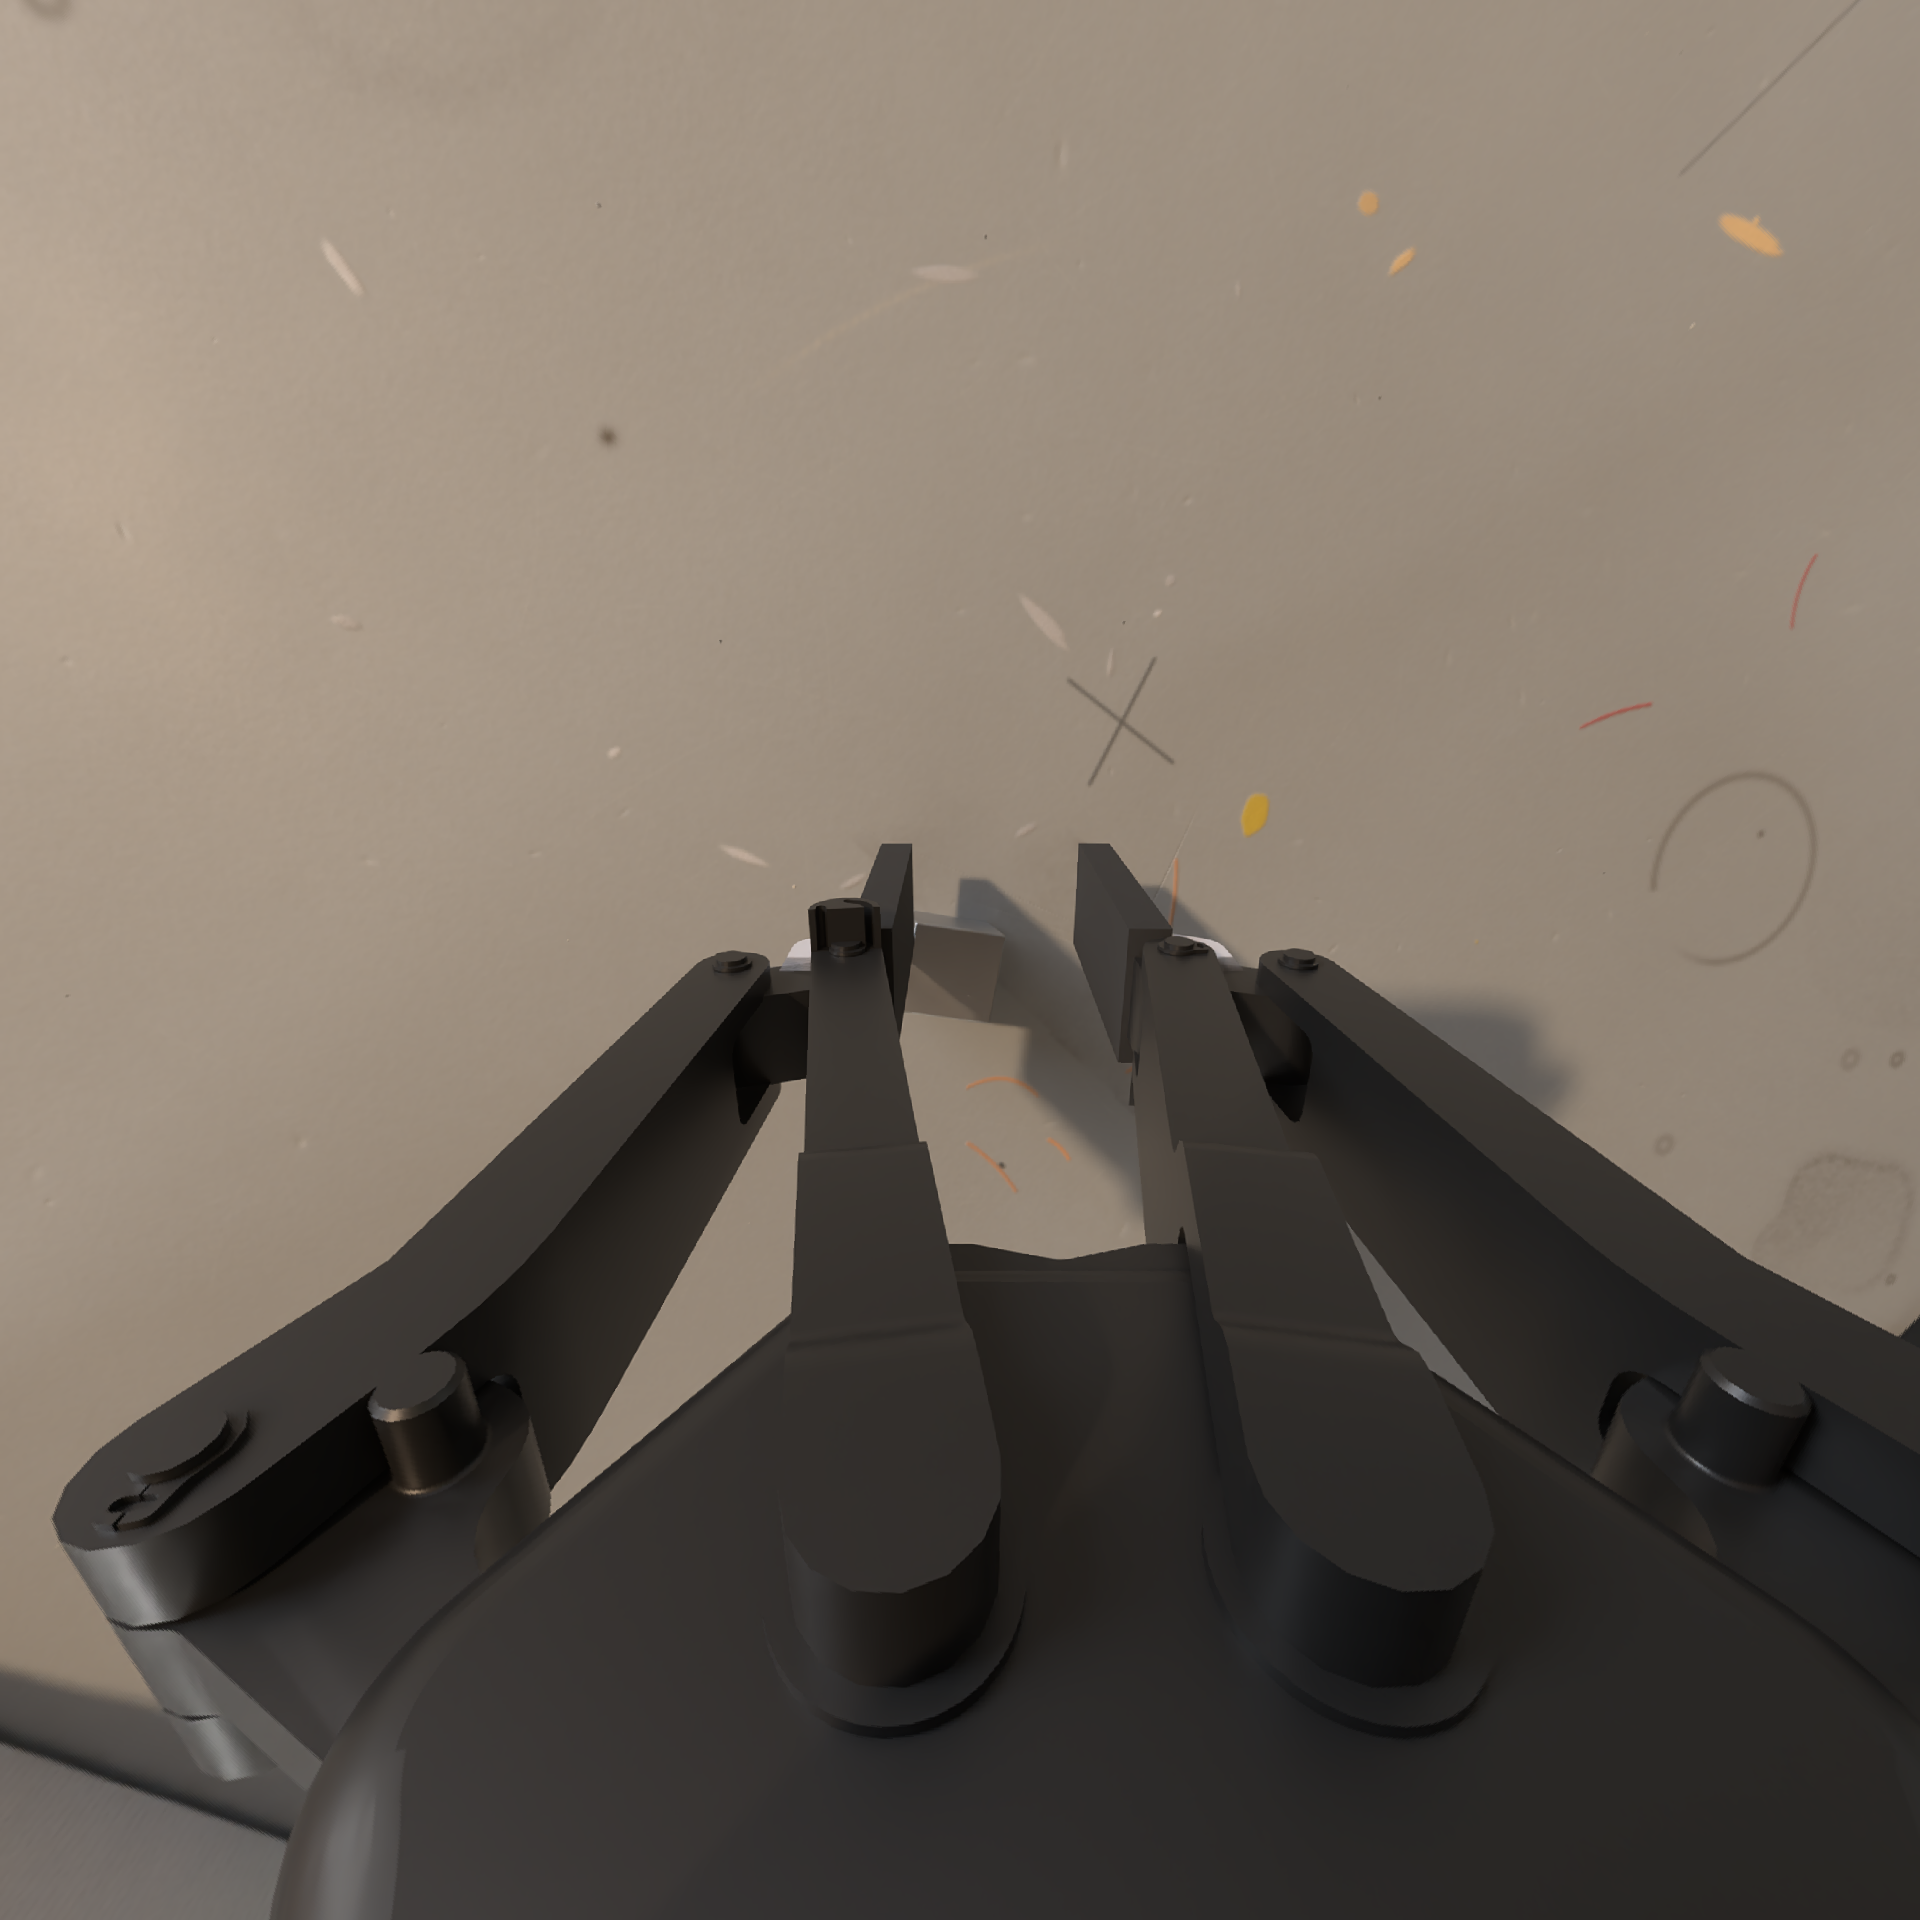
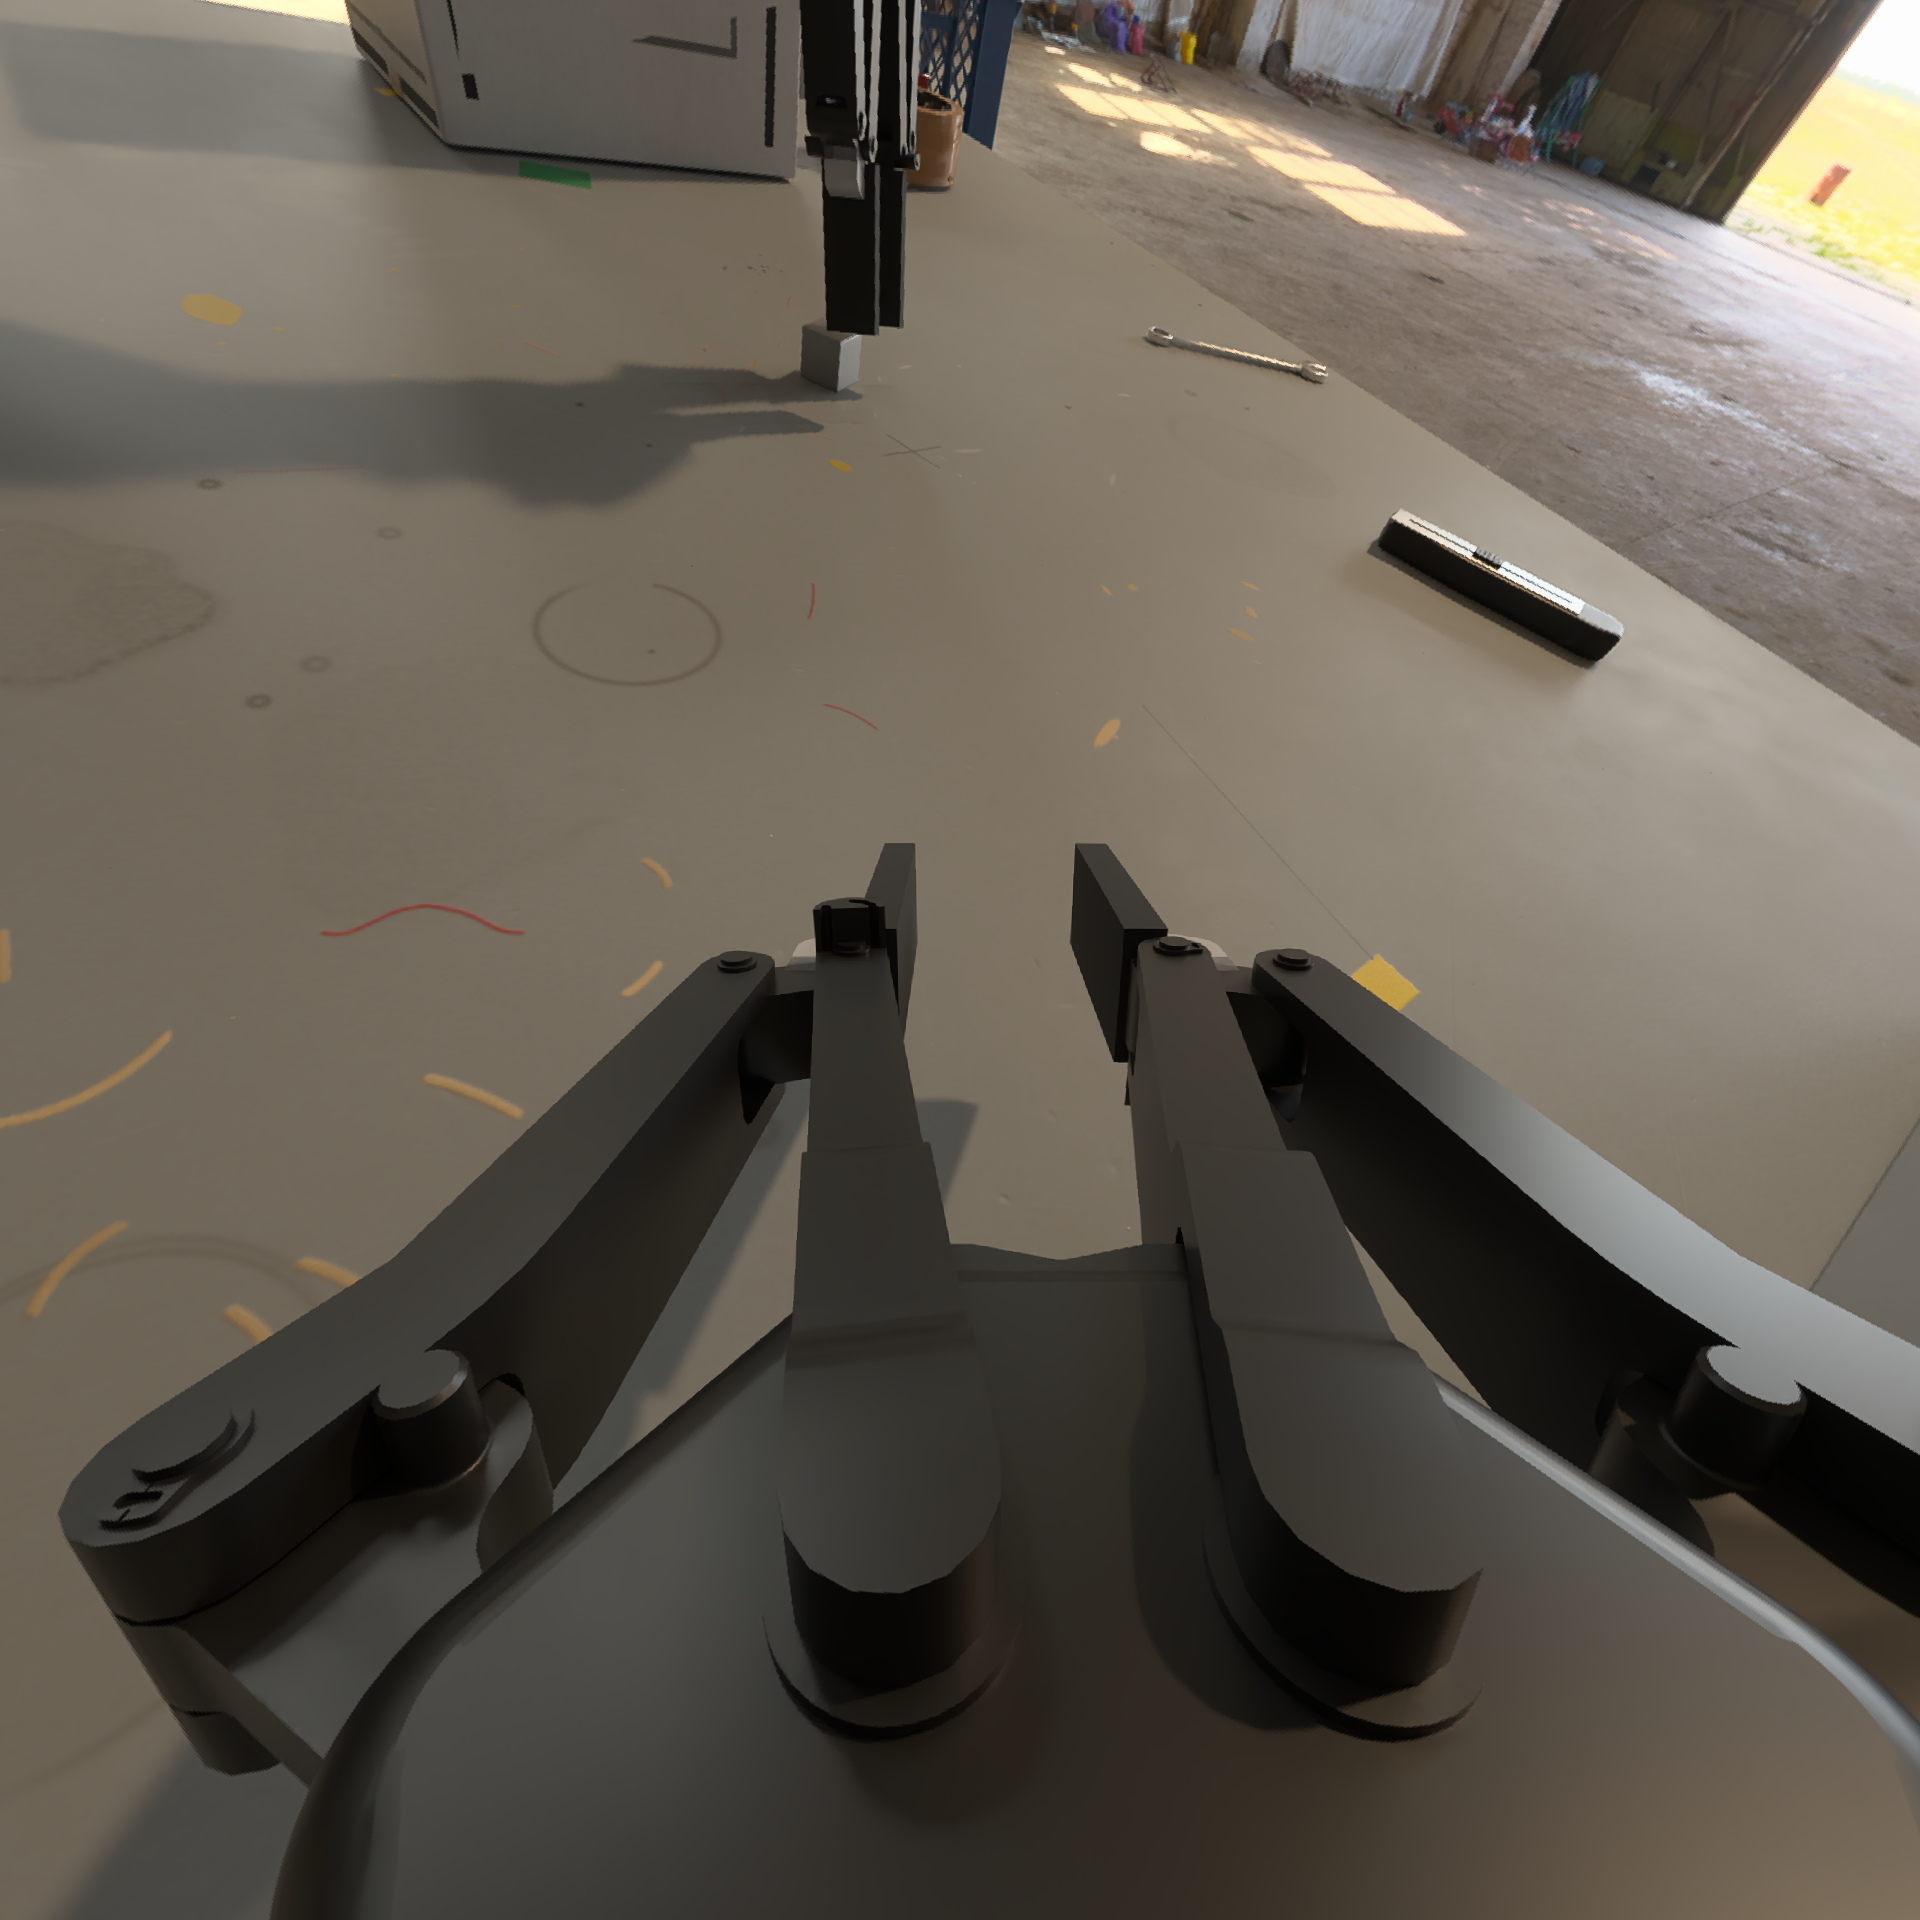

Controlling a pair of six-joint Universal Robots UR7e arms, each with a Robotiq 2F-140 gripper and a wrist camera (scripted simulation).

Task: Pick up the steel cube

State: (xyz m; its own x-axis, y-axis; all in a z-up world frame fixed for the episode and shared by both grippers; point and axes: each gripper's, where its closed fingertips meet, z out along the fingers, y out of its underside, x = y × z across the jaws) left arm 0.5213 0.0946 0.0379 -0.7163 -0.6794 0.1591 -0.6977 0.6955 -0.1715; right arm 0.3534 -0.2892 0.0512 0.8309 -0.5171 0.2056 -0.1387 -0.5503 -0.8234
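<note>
The steel cube (image 1: 956,971) is a small grey block resting on the beige table (image 1: 520,520). My left gripper (image 1: 992,862) is open and low over the table. The cube lies between its fingers, close against the left finger (image 1: 891,894) and apart from the right one. In the right wrist view the cube (image 2: 831,356) sits far off, under the tips of the left gripper (image 2: 862,312), which points straight down. My right gripper (image 2: 995,862) is open and empty, above the table and well short of the cube.
A silver wrench (image 2: 1236,355) and a black bar-shaped tool (image 2: 1496,582) lie near the table's right edge (image 2: 1662,665). A white cabinet (image 2: 613,83) stands at the back beyond the cube. A yellow tape patch (image 2: 1387,980) lies beside my right gripper.
</note>
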